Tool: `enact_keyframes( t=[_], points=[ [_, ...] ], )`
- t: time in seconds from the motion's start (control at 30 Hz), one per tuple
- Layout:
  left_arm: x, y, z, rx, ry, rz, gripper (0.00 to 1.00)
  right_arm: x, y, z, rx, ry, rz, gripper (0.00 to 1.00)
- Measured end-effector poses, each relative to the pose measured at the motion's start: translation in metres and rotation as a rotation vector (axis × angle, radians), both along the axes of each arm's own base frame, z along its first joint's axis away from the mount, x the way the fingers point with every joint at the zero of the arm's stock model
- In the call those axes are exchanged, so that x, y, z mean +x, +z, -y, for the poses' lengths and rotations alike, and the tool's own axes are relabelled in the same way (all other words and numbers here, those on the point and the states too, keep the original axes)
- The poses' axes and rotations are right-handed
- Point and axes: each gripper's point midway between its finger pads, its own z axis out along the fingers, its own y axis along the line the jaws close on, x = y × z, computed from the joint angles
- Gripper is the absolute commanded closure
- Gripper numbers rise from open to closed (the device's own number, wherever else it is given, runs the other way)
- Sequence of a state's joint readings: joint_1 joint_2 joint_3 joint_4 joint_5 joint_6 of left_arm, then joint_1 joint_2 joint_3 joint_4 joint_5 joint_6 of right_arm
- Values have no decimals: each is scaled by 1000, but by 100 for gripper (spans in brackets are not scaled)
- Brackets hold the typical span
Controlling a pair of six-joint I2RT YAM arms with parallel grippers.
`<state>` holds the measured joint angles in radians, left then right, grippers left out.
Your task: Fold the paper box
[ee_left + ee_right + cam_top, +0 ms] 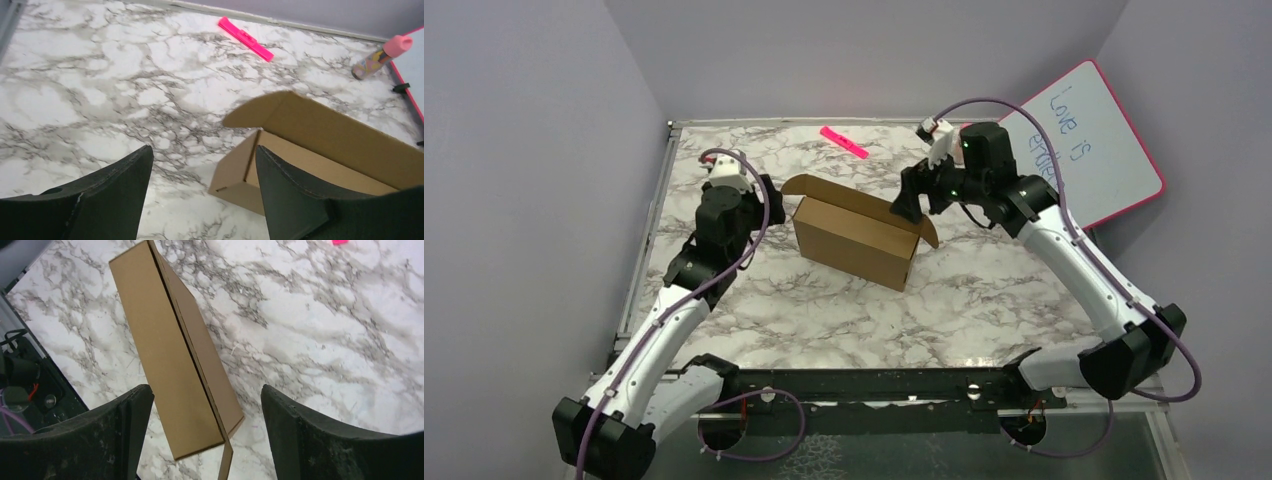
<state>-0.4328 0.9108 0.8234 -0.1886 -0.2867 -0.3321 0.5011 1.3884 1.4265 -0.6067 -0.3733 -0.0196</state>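
The brown paper box point(856, 238) stands on the marble table, its walls up and its lid raised with small flaps sticking out at both ends. My left gripper point(774, 203) is open and empty, just left of the box's left end; the left wrist view shows that end point(235, 172) between my fingers. My right gripper point(911, 205) is open and empty, hovering over the box's right end. The right wrist view shows the box point(170, 365) from above, with a thin flap point(226, 462) hanging between the fingers.
A pink strip point(843, 141) lies near the back wall. A pink-framed whiteboard point(1092, 140) leans at the back right. A pink-capped bottle point(381, 56) stands by the whiteboard. The dark mounting rail point(874, 385) runs along the near edge.
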Motion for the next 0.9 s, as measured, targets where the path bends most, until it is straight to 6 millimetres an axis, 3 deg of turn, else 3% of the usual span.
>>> enact_keyframes(
  t=[0.13, 0.23, 0.47, 0.73, 0.9],
  points=[
    [20, 12, -29, 31, 23, 11, 27, -13, -4, 17, -1, -74, -4, 15],
    [32, 14, -35, 36, -5, -2, 28, -21, -8, 29, -4, -129, -8, 16],
    [50, 21, -11, 26, -188, -16, 31, -38, -16, 51, -14, -217, -15, 25],
    [73, 33, 1, 69, -366, 5, 34, -45, -25, 56, -13, -249, -62, 50],
    [77, 30, 12, 99, -488, -3, 35, -47, -32, 56, -15, -254, -85, 67]
  ],
)
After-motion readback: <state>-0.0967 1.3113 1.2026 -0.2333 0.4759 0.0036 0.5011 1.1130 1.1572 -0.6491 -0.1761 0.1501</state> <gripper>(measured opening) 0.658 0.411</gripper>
